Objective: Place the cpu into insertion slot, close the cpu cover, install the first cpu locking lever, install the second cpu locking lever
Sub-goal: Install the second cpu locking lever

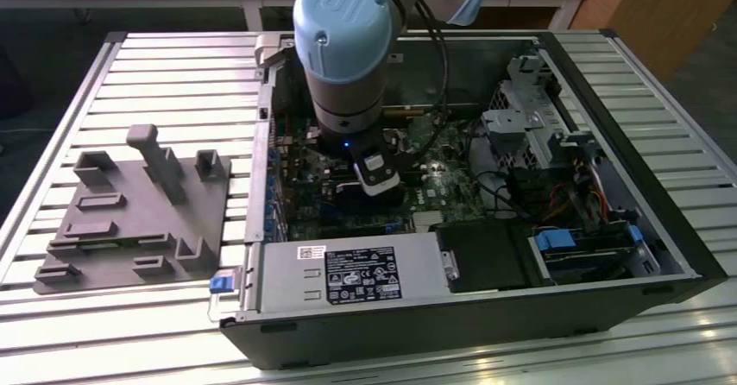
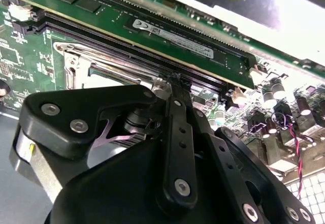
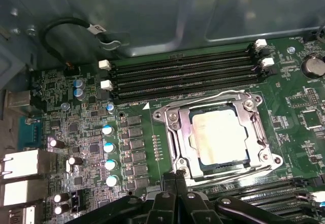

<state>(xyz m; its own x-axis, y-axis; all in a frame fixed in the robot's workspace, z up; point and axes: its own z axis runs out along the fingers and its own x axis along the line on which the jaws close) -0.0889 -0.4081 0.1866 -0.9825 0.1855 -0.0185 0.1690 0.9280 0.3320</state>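
Open black tower computer case (image 1: 645,221) lies on its side on a slatted aluminium table (image 1: 173,74); grey moulded fixture tray (image 1: 127,221) sits at the case's 9 o'clock in the exterior view.

Green motherboard (image 3: 66,127) fills the case floor. Four black memory slots (image 3: 183,74) run along the 12 o'clock side of the socket in the first wrist view.

Thin grey metal cpu cover (image 3: 175,127) lies flat, framing the chip. Small square cpu with silvery-tan metal top (image 3: 219,135) sits in the socket window, level, edges square to the frame.

Black two-finger gripper (image 3: 176,176) hovers at the socket's 7 o'clock corner; fingertips (image 3: 167,178) appear pressed together, apparently holding nothing, though the tips are partly hidden.
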